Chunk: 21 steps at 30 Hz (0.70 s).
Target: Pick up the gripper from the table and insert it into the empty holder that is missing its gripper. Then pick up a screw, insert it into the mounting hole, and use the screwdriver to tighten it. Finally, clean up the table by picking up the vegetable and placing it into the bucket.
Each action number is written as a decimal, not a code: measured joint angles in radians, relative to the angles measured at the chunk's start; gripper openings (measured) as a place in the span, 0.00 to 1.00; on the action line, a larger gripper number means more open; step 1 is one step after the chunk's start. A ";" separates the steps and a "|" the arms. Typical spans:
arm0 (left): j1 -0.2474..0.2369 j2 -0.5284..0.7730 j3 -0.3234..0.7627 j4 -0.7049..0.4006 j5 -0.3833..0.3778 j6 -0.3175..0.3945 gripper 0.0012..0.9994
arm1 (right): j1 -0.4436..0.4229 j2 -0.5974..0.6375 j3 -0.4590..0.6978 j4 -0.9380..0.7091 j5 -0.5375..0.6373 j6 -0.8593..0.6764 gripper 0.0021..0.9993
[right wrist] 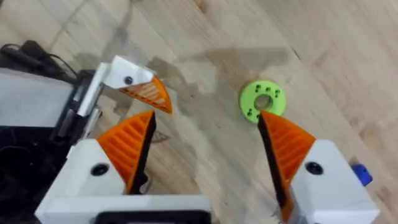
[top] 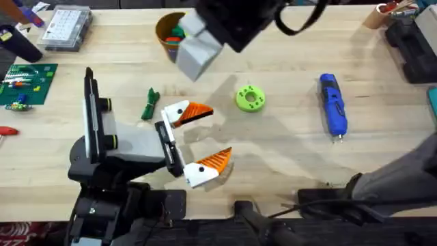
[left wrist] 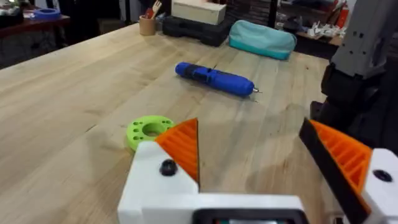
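My left gripper (top: 220,134) lies low over the table's middle, white fingers with orange pads spread open and empty; the left wrist view shows the same gripper (left wrist: 249,134). Just left of it lies the dark green vegetable (top: 149,104). The yellow-orange bucket (top: 169,35) stands at the back, partly behind my raised right arm (top: 229,20). My right gripper (right wrist: 206,124) hangs open and empty high above the left gripper's upper finger (right wrist: 146,93). The blue screwdriver (top: 333,104) (left wrist: 214,79) lies to the right. The holder and the screw are out of view.
A lime-green ring with holes (top: 250,98) (right wrist: 262,99) lies between the left gripper and the screwdriver. A clear compartment box (top: 65,27) and a green circuit board (top: 26,82) sit at the far left. A black case (top: 415,48) and a teal pouch (left wrist: 261,38) stand at the far right.
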 joint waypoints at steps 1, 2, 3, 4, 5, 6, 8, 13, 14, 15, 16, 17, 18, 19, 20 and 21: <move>0.000 0.000 0.000 0.000 0.000 0.000 0.99 | -0.008 -0.019 -0.038 0.015 0.000 0.008 1.00; 0.000 0.000 0.000 0.000 0.000 0.000 0.99 | -0.014 -0.040 -0.081 0.037 0.000 0.015 1.00; 0.000 0.000 0.000 0.000 0.000 0.000 0.99 | -0.017 -0.062 -0.125 0.065 0.000 0.020 1.00; 0.000 0.000 0.000 0.000 0.000 0.000 0.99 | -0.019 -0.082 -0.166 0.086 0.000 0.024 1.00; 0.000 0.000 0.000 0.000 0.000 0.000 0.99 | -0.022 -0.102 -0.205 0.101 0.004 0.032 1.00; 0.000 0.000 0.000 0.000 0.000 0.000 0.99 | -0.024 -0.122 -0.240 0.112 0.010 0.042 1.00; 0.000 0.000 0.000 0.000 0.000 0.000 0.99 | -0.031 -0.156 -0.291 0.111 0.032 0.066 1.00; 0.000 0.000 0.000 0.000 0.000 0.000 0.99 | -0.048 -0.208 -0.316 0.085 0.066 0.110 1.00; 0.000 0.000 0.000 0.000 0.000 0.000 0.99 | -0.050 -0.217 -0.316 0.081 0.072 0.117 1.00; 0.000 0.000 0.000 0.000 0.000 0.000 0.99 | -0.050 -0.224 -0.316 0.073 0.078 0.124 1.00; 0.000 0.000 0.000 0.000 0.000 0.000 0.99 | -0.050 -0.230 -0.316 0.063 0.086 0.132 1.00; 0.000 0.000 0.000 0.000 0.000 0.000 0.99 | -0.056 -0.239 -0.319 0.012 0.144 0.194 1.00; 0.000 0.000 0.000 0.000 0.000 0.000 0.99 | -0.060 -0.239 -0.323 0.012 0.156 0.207 1.00; 0.000 0.000 0.000 0.000 0.000 0.000 0.99 | -0.064 -0.239 -0.327 0.015 0.165 0.219 1.00; 0.000 0.000 0.000 0.000 0.000 0.000 0.99 | -0.067 -0.239 -0.333 0.020 0.172 0.230 1.00; 0.000 0.000 0.000 0.000 0.000 0.000 0.99 | -0.070 -0.239 -0.343 0.026 0.179 0.241 1.00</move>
